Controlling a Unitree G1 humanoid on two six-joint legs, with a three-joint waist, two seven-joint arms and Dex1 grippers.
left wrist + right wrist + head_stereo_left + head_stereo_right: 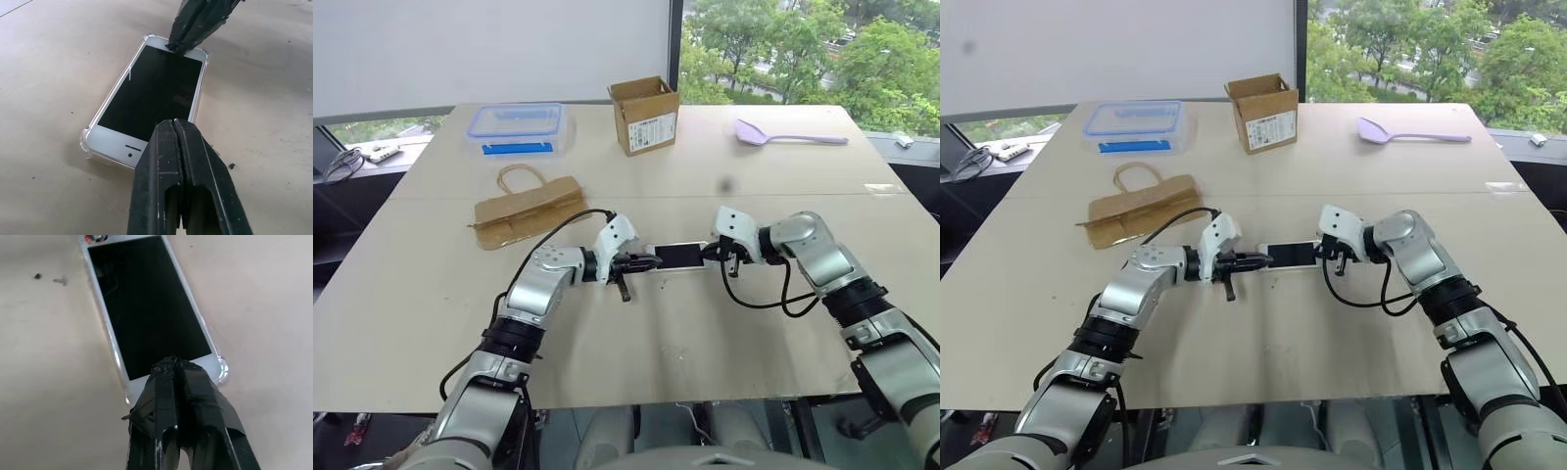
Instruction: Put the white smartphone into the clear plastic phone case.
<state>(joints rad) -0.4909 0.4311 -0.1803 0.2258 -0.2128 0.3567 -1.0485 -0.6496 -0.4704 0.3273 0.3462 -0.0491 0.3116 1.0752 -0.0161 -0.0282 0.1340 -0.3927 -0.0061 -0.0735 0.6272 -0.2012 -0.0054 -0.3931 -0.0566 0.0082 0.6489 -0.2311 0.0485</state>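
One phone (149, 93) lies flat, screen up, near the middle of the worktop (636, 343), between the two pincers. It sits inside one clear case (87, 142): the wrist views show the transparent rim and rounded corner bumpers wrapped around the white edges on all visible sides. The phone's speaker end faces the left pincer (651, 261), the opposite end faces the right pincer (713, 253).

Both pincers are pressed together with nothing between their fingers. The left pincer's joined tips stand just over the speaker end of the phone; the right pincer's joined tips rest at the far end of the screen, touching or just above the glass; I cannot tell which. Each arm reaches in from its own side, so the two tips point at each other along the phone's length.

Elsewhere on the worktop, well apart from the phone, are four other things, one of each: a brown paper bag (529, 208) with a loop handle lying flat on the left, a clear storage box (517, 127) with a blue-rimmed lid behind it, an open cardboard box (644, 116) standing upright at the back centre, and a lilac spatula (790, 134) lying at the back right.
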